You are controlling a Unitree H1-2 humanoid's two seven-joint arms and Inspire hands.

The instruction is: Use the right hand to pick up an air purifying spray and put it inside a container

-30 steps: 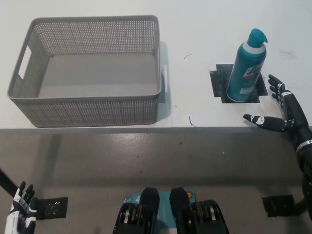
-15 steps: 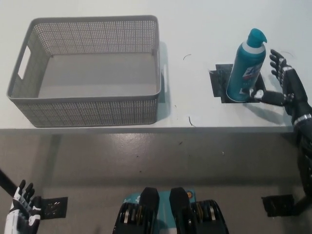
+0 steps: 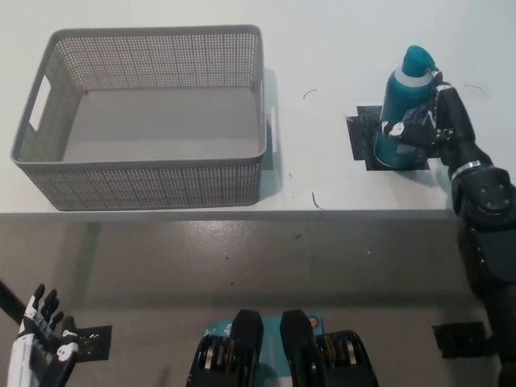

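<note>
Spray can [image 3: 401,113] stands upright on the table's [image 3: 322,48] right side, on a dark patch. My right hand [image 3: 430,122] is wrapped around its middle from the right, fingers closed on it. From here the basket [image 3: 145,173] lies well off to the left, so I'd lift straight up, then carry left. Left hand [image 3: 40,343] rests low at near left, fingers apart.

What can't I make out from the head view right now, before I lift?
- Spray can: its label and right side are hidden behind the right hand; grip firmness cannot be judged.
- Can base on the black tape: too small to tell whether it has lifted.
- Left hand: cut off by the bottom edge.
- Basket: near floor strip hidden by its front wall.
</note>
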